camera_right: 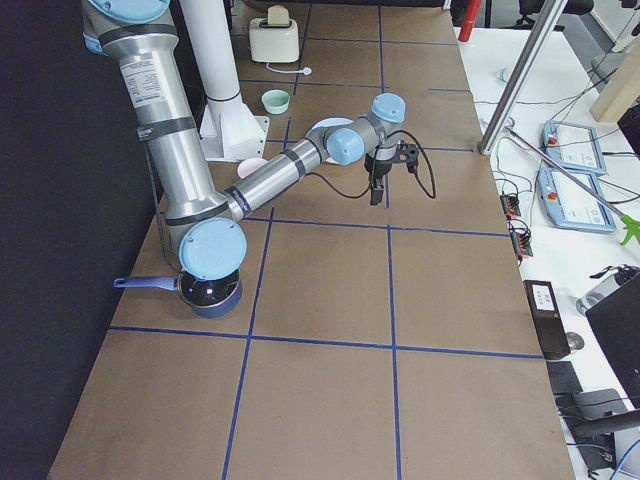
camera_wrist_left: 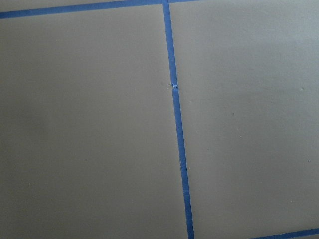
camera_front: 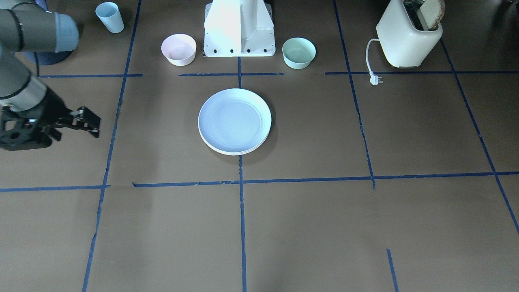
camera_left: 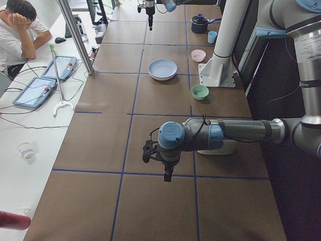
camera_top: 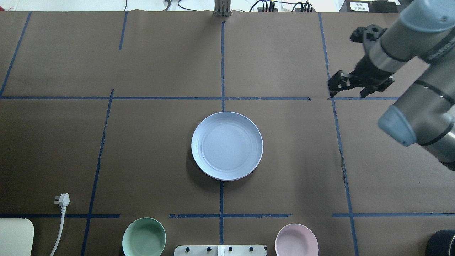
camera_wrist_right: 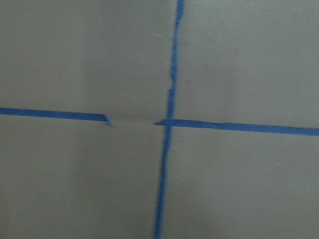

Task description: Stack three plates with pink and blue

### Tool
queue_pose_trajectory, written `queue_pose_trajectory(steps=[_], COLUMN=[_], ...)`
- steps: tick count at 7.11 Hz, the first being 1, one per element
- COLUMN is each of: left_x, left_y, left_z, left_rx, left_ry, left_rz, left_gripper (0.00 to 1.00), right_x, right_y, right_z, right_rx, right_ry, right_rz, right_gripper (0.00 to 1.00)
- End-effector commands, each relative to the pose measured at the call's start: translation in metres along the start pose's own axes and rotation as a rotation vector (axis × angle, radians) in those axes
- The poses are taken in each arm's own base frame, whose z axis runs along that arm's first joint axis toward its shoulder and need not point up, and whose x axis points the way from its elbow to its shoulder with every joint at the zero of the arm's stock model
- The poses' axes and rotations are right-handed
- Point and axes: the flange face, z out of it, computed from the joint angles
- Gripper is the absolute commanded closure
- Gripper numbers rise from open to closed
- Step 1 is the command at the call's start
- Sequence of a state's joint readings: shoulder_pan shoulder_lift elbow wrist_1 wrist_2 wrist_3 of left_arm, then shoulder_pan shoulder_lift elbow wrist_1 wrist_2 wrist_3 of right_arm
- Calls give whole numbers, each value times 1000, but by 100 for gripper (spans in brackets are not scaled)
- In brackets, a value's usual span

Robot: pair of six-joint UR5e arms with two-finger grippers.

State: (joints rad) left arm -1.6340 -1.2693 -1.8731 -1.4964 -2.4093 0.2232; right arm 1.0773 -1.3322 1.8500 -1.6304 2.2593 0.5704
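A pale blue plate [camera_front: 234, 119] lies on top of a stack at the table's centre, also in the overhead view [camera_top: 226, 145]. A cream-white rim [camera_front: 233, 152] shows beneath it. The pink plate is hidden in the stack. My right gripper [camera_front: 75, 129] hangs empty above bare table far to the stack's side, its fingers apart; it also shows in the overhead view [camera_top: 349, 91]. My left gripper [camera_left: 168, 173] shows only in the exterior left view, far from the plates; I cannot tell whether it is open or shut. Both wrist views show only table and tape.
A small pink bowl [camera_front: 179, 49] and a mint-green bowl [camera_front: 299, 52] flank the robot base [camera_front: 239, 28]. A toaster [camera_front: 409, 36] with its loose plug [camera_front: 376, 79] stands on the robot's left. A blue cup [camera_front: 110, 16] and a dark pot [camera_right: 205, 285] stand on its right.
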Motion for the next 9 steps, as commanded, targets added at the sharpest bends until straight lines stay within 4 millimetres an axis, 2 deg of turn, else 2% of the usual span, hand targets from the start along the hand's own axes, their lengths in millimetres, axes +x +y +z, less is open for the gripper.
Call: queue_pose_trajectory(steps=[1, 2, 3, 4, 5, 9], left_x=[-9, -11, -11, -10, -11, -11], left_y=[3, 7, 6, 8, 8, 9], left_z=[7, 10, 9, 9, 10, 10], left_rx=[-11, -20, -17, -17, -20, -21], left_ry=[-6, -7, -8, -8, -7, -6], left_rz=[-7, -15, -14, -12, -15, -15], left_gripper=[0, 0, 0, 0, 0, 0], right_x=[172, 230, 276, 312, 325, 327], right_y=[46, 80, 115, 147, 163, 167], right_z=[-23, -26, -28, -29, -27, -26], right_rx=[-14, -23, -29, -36, -43, -47], right_ry=[24, 38, 49, 58, 59, 57], right_rz=[-145, -182, -198, -185, -158, -140], right_gripper=[0, 0, 0, 0, 0, 0])
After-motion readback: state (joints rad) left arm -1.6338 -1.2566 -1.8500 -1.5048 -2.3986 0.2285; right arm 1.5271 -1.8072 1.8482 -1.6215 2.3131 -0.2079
